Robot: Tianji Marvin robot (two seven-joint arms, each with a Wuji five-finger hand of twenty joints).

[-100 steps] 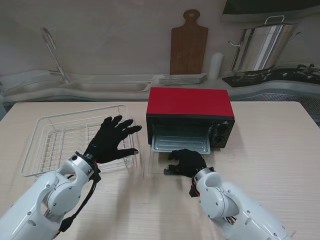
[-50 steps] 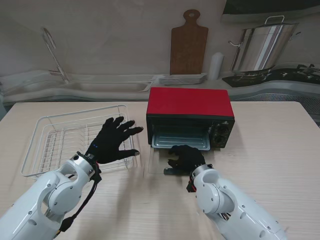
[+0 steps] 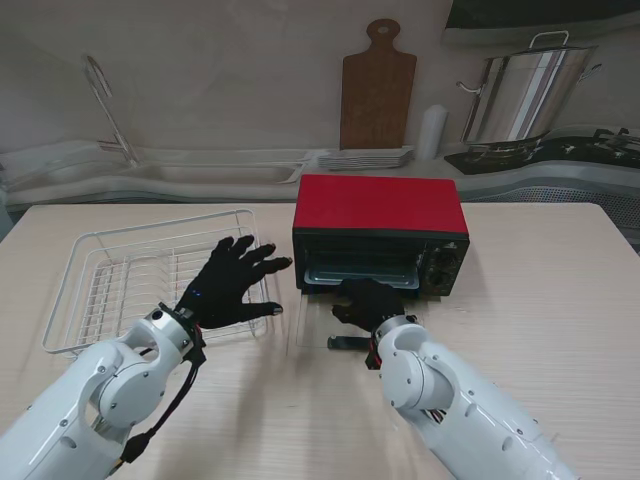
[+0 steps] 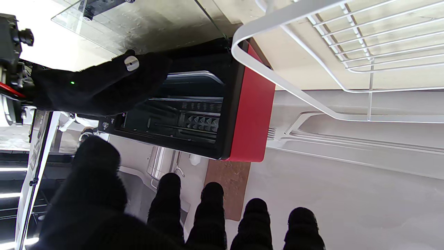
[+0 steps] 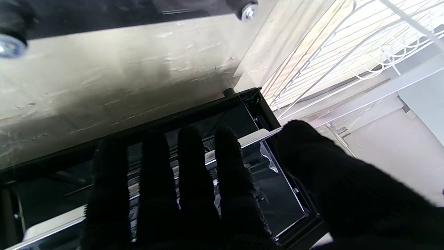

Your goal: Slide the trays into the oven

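Right hand (image 3: 367,300) flat, grasping nothing, fingers against tray (image 3: 360,276) edge to push | tray nearly inside oven (image 3: 380,232), table centre | left hand (image 3: 232,282) released, spread over rack (image 3: 150,280), clear of your push.

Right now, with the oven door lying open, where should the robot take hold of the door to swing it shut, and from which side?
Best guess: take the oven door by the dark handle at its free edge, nearest to me, coming in from my side and lifting. The glass panel lies flat and looks too smooth to grip. The right hand is at the oven mouth.
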